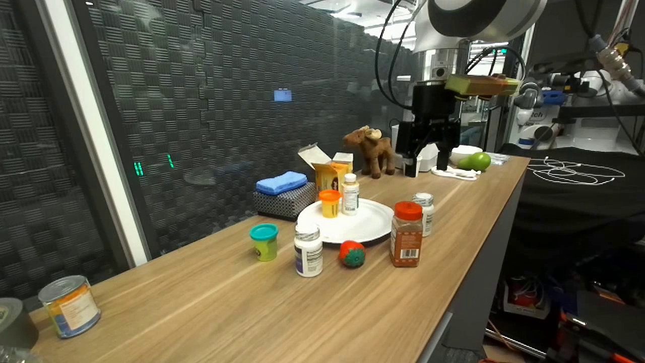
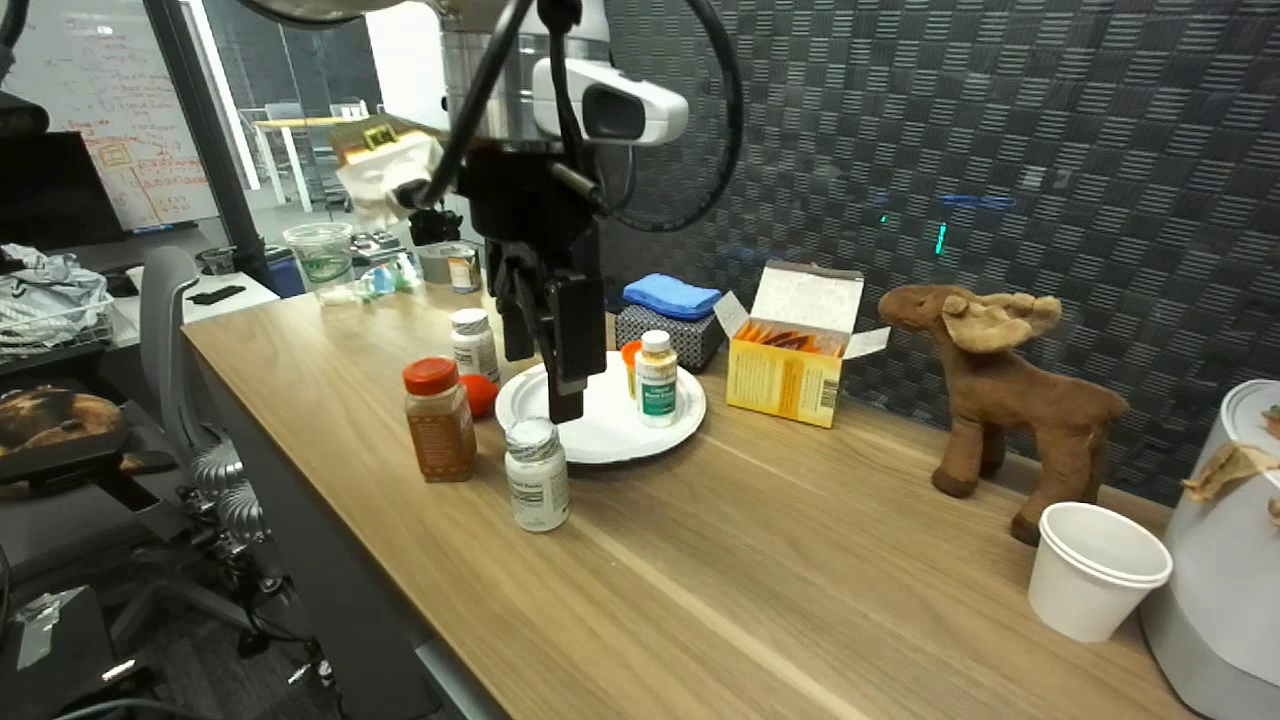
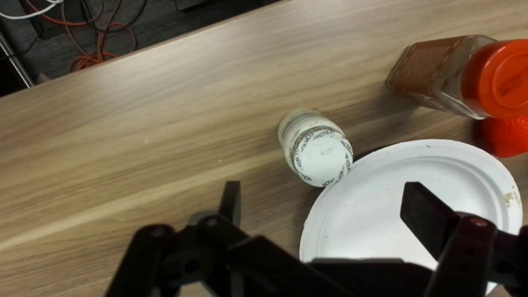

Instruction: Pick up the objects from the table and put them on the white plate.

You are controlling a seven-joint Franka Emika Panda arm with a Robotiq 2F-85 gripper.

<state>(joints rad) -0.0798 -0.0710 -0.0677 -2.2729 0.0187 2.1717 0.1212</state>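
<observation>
The white plate [image 1: 370, 227] holds an orange-lidded tub [image 1: 330, 204] and a white bottle with a green label [image 2: 657, 385]. Around it on the table stand a red-lidded spice jar [image 1: 406, 237], a toy strawberry [image 1: 352, 253], a teal-lidded tub [image 1: 264, 242] and two white bottles. One white bottle [image 1: 308, 252] stands beside the strawberry. Another white bottle [image 3: 319, 152] stands upright close to the plate's rim. My gripper [image 3: 321, 187] is open and empty, above the table and plate edge, with this bottle beyond its fingertips. The gripper also shows in both exterior views [image 1: 427, 166] [image 2: 543, 380].
A yellow open box [image 2: 790, 360], a blue cloth [image 1: 281, 182] on a patterned box and a toy moose [image 2: 1010, 390] stand along the dark wall. White cups [image 2: 1095, 570] and green fruit [image 1: 476, 161] are farther along. A can [image 1: 70, 306] stands at the table's opposite end.
</observation>
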